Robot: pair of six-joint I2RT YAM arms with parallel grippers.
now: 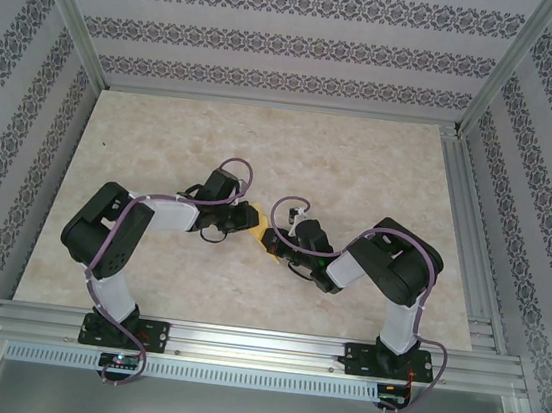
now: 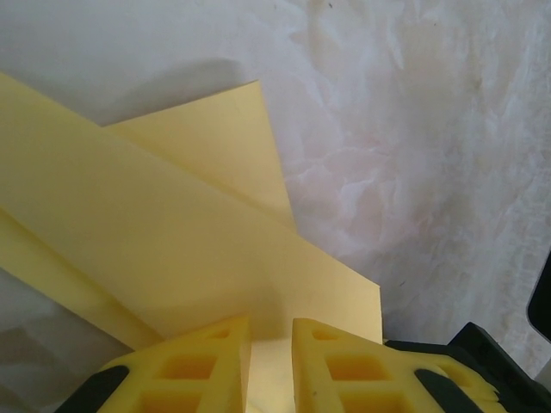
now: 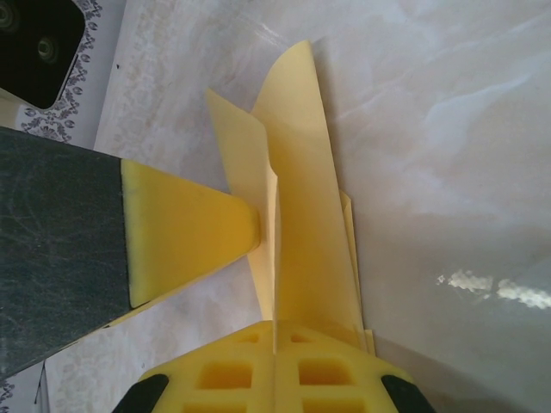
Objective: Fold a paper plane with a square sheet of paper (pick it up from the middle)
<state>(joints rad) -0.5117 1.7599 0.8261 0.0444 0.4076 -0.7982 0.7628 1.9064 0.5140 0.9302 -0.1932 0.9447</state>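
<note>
Pale marbled table, hemmed by patterned walls and a metal rail along the near edge. From above, far left: left arm, bent at the elbow and angled in toward the middle. Next, left claw, low over the table, pointing right. Just past it, folded sheet of yellow paper, caught between the two claws near the middle of the table and mostly covered by them. Then right claw, pointing left, close against the paper from the other side. Far right: right arm, folded back toward its base.

Seen from the left wrist: paper spread across the left half in overlapping layers, with a diagonal fold edge slanting down to the right, and bare table on the right. At the bottom, left claw slightly open against the face of the paper, yellow fingers nearly together, a narrow slot between them with paper behind it.

Seen from the right wrist: at left, one yellow finger of the left claw, tip pressed against an outer flap. In the middle, paper running up the view edge-on, layers fanned slightly apart at the top. At the bottom, right claw clamped tight on the near edge of the paper, fingers together with the sheet coming out of the seam. To the right, bare table with a bright patch of glare.
</note>
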